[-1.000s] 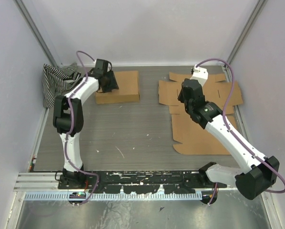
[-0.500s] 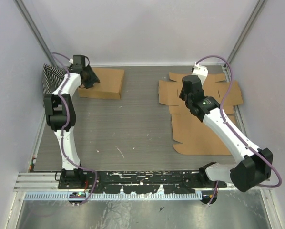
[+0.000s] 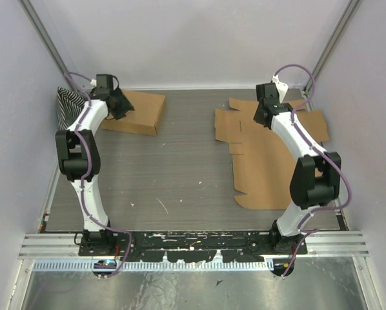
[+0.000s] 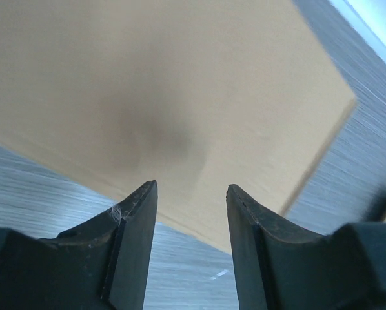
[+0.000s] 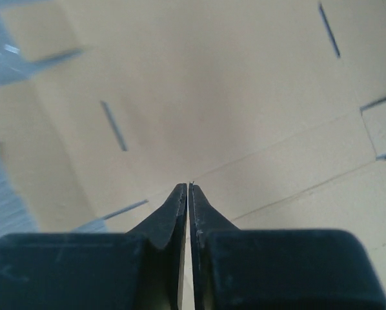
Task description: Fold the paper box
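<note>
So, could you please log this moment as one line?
left gripper: open, at folded box | right gripper: shut, over flat sheet | stage: flat sheet unfolded

I see a black-and-white striped cloth [image 3: 65,116] bunched at the far left corner of the grey surface [image 3: 186,161]; small white scratches [image 3: 161,205] lie toward its near edge.

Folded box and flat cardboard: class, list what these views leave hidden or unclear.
Folded box: top view, left gripper covers its left end; the wrist view crops and blurs it.
Flat cardboard: top view, right arm covers its far part; whether the right gripper touches it is unclear.
Striped cloth: partly behind the left arm.
</note>
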Motion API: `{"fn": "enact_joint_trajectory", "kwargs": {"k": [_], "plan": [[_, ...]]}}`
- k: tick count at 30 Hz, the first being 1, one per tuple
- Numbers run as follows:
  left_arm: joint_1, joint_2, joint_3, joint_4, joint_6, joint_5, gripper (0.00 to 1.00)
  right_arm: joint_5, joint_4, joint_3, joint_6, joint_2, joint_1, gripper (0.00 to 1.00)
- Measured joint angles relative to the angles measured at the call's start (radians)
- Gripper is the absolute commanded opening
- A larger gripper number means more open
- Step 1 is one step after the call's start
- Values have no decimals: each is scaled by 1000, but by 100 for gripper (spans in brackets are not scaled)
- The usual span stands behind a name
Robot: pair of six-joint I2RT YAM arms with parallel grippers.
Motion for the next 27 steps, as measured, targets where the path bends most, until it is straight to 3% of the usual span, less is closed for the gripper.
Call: {"fn": "enact_joint_trajectory", "kwargs": {"k": [6, 11, 18, 27], "plan": [[-175, -24, 58, 9, 35, 26, 53, -6, -76, -27, 35, 171, -70, 3], [-314, 84, 274, -16, 78, 56, 53, -2, -122, -89, 49, 194, -91, 4], [-290, 302, 527, -151, 109, 39, 53, -2, -124, -157, 49, 190, -89, 4], [-256, 428, 604, -269, 114, 5, 53, -48, -122, -244, 48, 130, -87, 4]]}}
